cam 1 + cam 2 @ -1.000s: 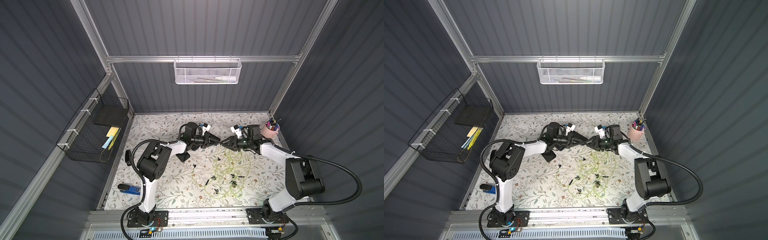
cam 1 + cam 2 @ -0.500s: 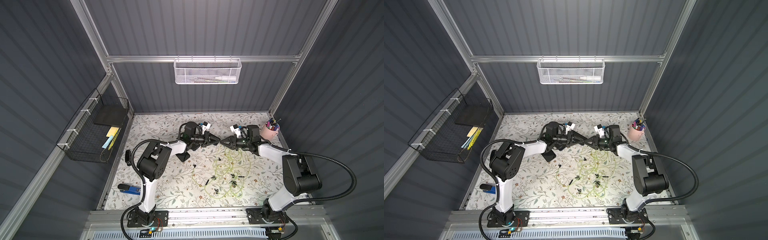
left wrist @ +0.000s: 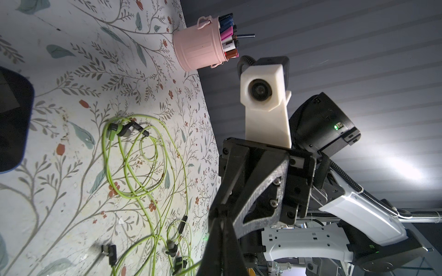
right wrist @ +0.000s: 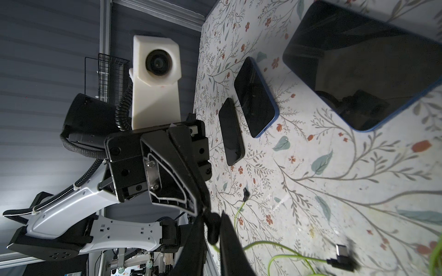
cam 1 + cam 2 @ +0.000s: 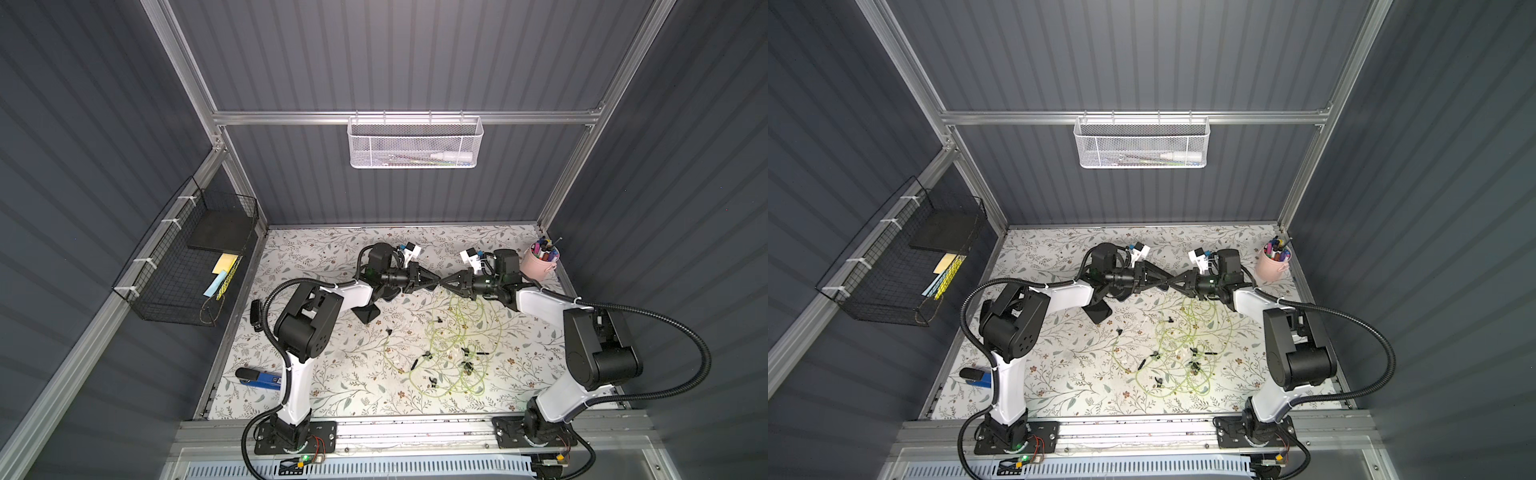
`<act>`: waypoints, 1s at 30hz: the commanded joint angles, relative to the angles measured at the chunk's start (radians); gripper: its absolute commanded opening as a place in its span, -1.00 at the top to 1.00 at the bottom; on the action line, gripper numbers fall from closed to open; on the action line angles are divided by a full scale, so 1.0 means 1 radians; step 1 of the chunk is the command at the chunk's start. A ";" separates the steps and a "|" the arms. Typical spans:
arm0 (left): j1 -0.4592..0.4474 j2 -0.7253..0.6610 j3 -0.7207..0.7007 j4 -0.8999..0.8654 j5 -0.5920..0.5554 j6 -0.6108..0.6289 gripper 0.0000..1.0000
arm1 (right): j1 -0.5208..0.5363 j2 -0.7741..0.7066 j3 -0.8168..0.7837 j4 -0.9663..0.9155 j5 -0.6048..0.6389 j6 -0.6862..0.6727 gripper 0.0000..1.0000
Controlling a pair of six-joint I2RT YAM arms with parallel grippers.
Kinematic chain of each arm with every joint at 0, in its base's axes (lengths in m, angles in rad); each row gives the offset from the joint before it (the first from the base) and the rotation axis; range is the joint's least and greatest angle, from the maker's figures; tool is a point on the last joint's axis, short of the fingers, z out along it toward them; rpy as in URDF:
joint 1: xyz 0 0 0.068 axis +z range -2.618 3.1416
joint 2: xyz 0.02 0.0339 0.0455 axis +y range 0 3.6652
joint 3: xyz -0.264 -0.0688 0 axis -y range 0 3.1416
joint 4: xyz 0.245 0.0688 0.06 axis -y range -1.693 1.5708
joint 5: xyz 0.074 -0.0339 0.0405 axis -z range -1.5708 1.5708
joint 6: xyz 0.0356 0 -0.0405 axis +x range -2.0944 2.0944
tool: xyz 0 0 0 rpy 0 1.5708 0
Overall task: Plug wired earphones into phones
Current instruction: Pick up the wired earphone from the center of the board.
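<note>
Above the far middle of the surface (image 5: 332, 374): left gripper (image 5: 435, 284) and right gripper (image 5: 446, 284), tip to tip, both clear of the floral cover; left gripper with jaws fully together, tips against a small black piece (image 4: 211, 228) of the wired earphones (image 5: 457, 345); any pinch by it on that piece or its cable impossible to tell; right gripper part open, closing on that same black piece, one finger to each side, a green cable running off from it. Bulk of the wired earphones in a loose tangle of pale green loops right of centre, between the middle and the near edge; black plugs, buds and inline pieces scattered among the loops; one loose black plug (image 4: 245, 194) on a green cable end near the smallest phone, apart from it; an angled plug (image 4: 342, 258) flat on the surface. Phones (image 4: 254, 98) flat, screens up, three in a row left of centre, side by side and apart from one another, two with blue rims; mostly hidden under the left arm in both top views. Pink bucket of pens (image 5: 540, 268) in the far right corner; blue-and-black tool (image 5: 257, 378) at the left edge toward the near corner; black wire basket (image 5: 183, 270) on the left wall beyond the left edge; white mesh basket (image 5: 413, 143) high on the back wall.
</note>
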 commanded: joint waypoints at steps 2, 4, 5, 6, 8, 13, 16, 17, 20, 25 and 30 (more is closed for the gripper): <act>0.000 0.029 0.000 0.022 0.021 -0.008 1.00 | -0.003 0.002 -0.004 0.022 -0.016 0.000 0.70; 0.000 0.029 -0.003 0.022 0.023 -0.007 1.00 | -0.003 -0.002 -0.002 0.013 -0.012 -0.006 0.71; 0.000 0.029 -0.005 0.024 0.022 -0.007 1.00 | -0.003 -0.003 -0.001 0.014 -0.012 -0.007 0.73; 0.000 0.029 -0.006 0.025 0.022 -0.007 1.00 | -0.003 -0.004 -0.001 0.014 -0.010 -0.008 0.73; 0.000 0.029 -0.010 0.030 0.023 -0.007 1.00 | -0.003 -0.007 0.000 0.010 -0.008 -0.009 0.69; 0.000 0.032 -0.011 0.032 0.025 -0.007 1.00 | -0.003 -0.004 0.003 0.015 -0.007 -0.004 0.67; 0.000 0.033 -0.010 0.036 0.028 -0.007 1.00 | -0.003 -0.004 0.003 0.015 -0.007 -0.003 0.71; 0.000 0.034 -0.010 0.037 0.030 -0.006 1.00 | -0.003 -0.004 0.003 0.014 -0.003 -0.004 0.76; 0.000 0.033 -0.013 0.040 0.029 -0.007 1.00 | -0.003 -0.008 0.002 0.012 0.002 -0.009 0.91; 0.002 0.020 -0.013 -0.013 -0.010 0.031 0.73 | -0.003 -0.011 0.000 0.009 0.005 -0.017 1.00; 0.012 0.009 0.043 -0.217 -0.113 0.116 -0.34 | -0.003 -0.033 0.010 -0.087 0.079 -0.087 1.00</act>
